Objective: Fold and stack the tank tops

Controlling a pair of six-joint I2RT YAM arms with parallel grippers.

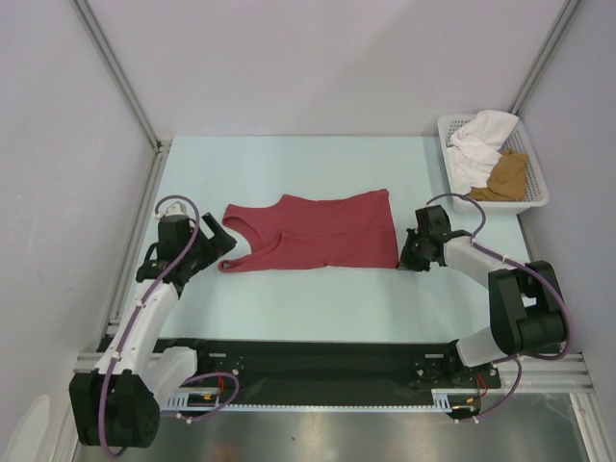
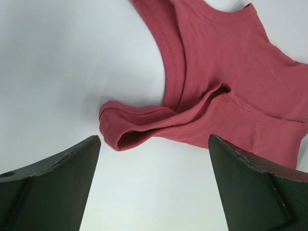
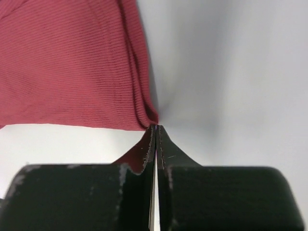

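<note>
Overhead view: the red top (image 1: 318, 231) lies spread flat near the middle of the pale table (image 1: 289, 308), neck and straps toward the left edge, hem toward the right edge. The left arm (image 1: 159, 289) reaches in from the near left corner, and its jaws stand wide open just beside the near strap, apart from the cloth. The right arm (image 1: 481, 265) reaches in from the near right corner, and its jaws are closed just at the near right corner of the hem. A white basket (image 1: 539, 197) sits at the far right corner of the table. It holds the tan top (image 1: 507, 176), crumpled, against a bunched white cloth (image 1: 476, 144) that fills its far part. Left wrist view: the two dark fingers (image 2: 53, 187) stand far apart at the lower edge, with bare table between them. The looped strap of the red top (image 2: 231, 72) lies on the table just ahead of them, its end rolled into a soft fold, and the scooped neck and armhole show beyond it. Right wrist view: the fingers (image 3: 216, 197) meet with no gap, just at a small corner of the red top (image 3: 67, 62). The ribbed cloth comes to a corner at the fingertips and spreads away to the left, and bare table shows to the right.
</note>
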